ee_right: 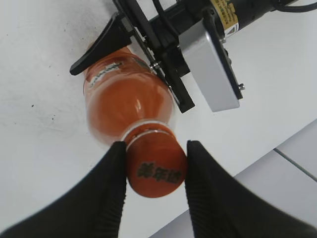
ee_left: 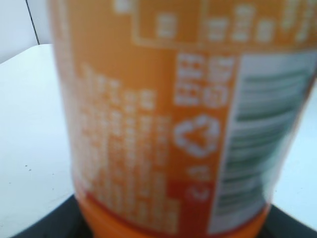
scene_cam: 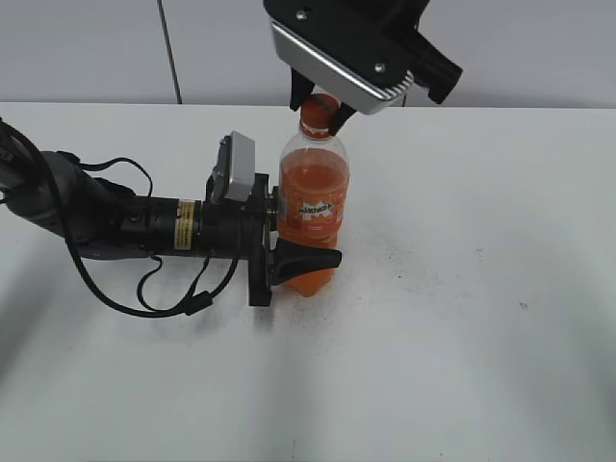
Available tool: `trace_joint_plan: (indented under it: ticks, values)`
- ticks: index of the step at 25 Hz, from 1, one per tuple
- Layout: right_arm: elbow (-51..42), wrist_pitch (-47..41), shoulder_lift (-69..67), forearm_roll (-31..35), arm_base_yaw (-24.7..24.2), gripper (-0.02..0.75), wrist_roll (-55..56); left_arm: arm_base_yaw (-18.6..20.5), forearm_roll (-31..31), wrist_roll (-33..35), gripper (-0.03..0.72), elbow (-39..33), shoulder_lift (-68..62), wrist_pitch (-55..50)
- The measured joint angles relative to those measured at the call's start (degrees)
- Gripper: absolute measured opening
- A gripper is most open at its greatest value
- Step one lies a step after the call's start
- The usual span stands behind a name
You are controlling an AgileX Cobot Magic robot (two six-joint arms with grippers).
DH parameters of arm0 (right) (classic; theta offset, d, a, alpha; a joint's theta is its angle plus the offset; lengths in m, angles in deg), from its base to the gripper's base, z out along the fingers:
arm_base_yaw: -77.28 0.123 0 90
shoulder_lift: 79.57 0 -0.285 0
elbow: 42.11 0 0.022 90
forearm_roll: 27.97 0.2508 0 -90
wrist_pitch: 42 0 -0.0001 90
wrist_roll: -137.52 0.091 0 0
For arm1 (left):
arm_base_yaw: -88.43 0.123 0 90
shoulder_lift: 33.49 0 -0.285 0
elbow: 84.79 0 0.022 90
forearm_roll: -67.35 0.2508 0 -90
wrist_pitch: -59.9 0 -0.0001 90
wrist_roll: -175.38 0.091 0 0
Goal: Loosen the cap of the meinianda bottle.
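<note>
The meinianda bottle (scene_cam: 313, 207) stands upright on the white table (scene_cam: 481, 308), with orange drink and an orange label. My left gripper (scene_cam: 289, 258) comes in from the left, lying level, and is shut on the bottle's lower body. The label fills the left wrist view (ee_left: 148, 124), blurred. The orange cap (scene_cam: 315, 120) sits on the neck. My right gripper (scene_cam: 322, 104) comes down from above with a finger on each side of the cap. In the right wrist view both black fingers (ee_right: 156, 174) press against the cap (ee_right: 156, 166), above the bottle (ee_right: 124, 106).
The left arm with its cables (scene_cam: 115, 231) lies across the left of the table. A grey wall with a vertical seam (scene_cam: 168, 48) stands behind the table's back edge. Small dark specks dot the table (scene_cam: 523, 306) on the right.
</note>
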Motion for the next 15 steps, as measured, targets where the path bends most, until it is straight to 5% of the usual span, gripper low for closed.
trace_joint_plan:
  ticks: [9,15]
  values:
    - [0.0,-0.06,0.0,-0.03,0.0,0.274,2.98,0.0,0.29,-0.14,0.384,0.0,0.0,0.0]
    - [0.0,0.18,0.0,-3.1,0.06,0.274,-11.6,0.0,-0.5,-0.63,0.384,0.0,0.0,-0.22]
